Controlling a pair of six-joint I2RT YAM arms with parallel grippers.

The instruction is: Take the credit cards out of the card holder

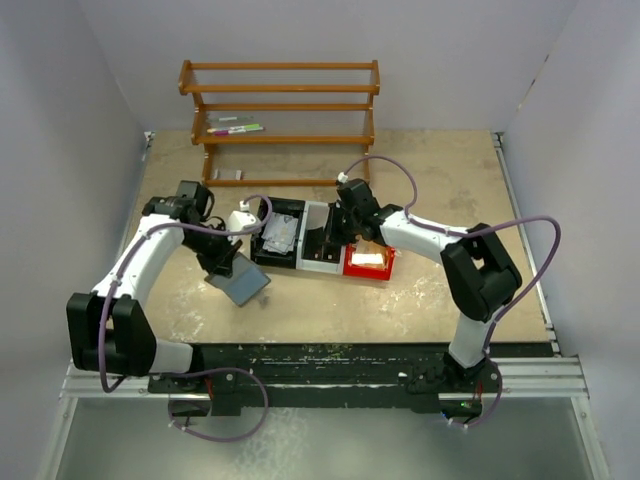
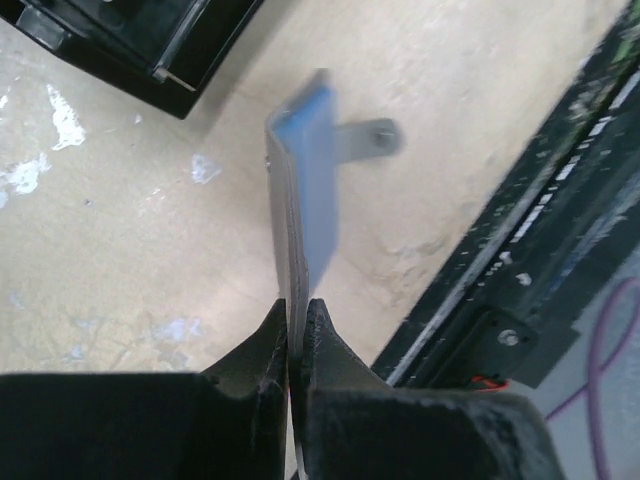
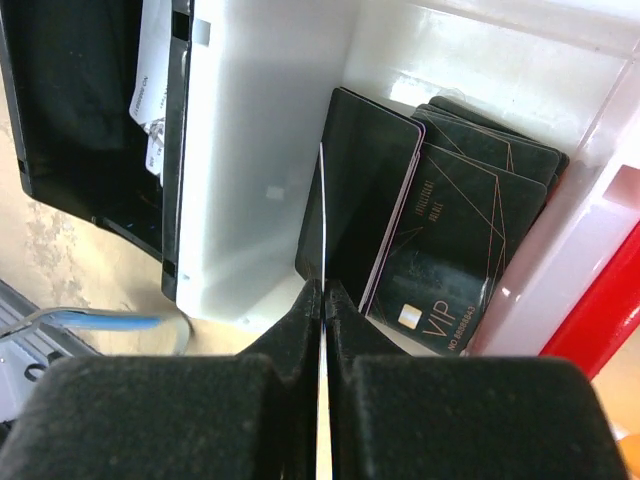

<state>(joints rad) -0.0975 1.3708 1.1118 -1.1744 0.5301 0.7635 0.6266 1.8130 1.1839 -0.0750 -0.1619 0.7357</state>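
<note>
Presently the left tool [image 1: 222, 262] [image 2: 297, 310] is pinching the card holder [image 1: 243, 285] [image 2: 310, 190] by one edge, its fingers pressing tight on the thin grey-blue panel. In the left wrist view the holder is standing edge-on away from the fingers, with its far end blurred. From above, the holder is showing as a squarish grey-blue panel at the left front of the surface [image 1: 420, 300], just in front of the black bin [image 1: 280, 235] [image 3: 70, 100]. It is being held clear of the surface. The right tool [image 1: 338, 232] [image 3: 322, 290] is reaching over the white bin [image 1: 318, 240] [image 3: 260, 150], the middle one in a row of three, with the red bin [image 1: 368, 262] [image 3: 600, 310] sitting to its right. Its fingers are squeezing a thin card [image 3: 322, 220] that is showing edge-on as a pale line between them. Beneath it, several dark cards [image 3: 470, 230] are lying overlapped in the white bin, one of them bearing the letters VIP. A wooden rack [image 1: 280, 100] is standing at the far side of the surface, close behind the right arm.
</note>
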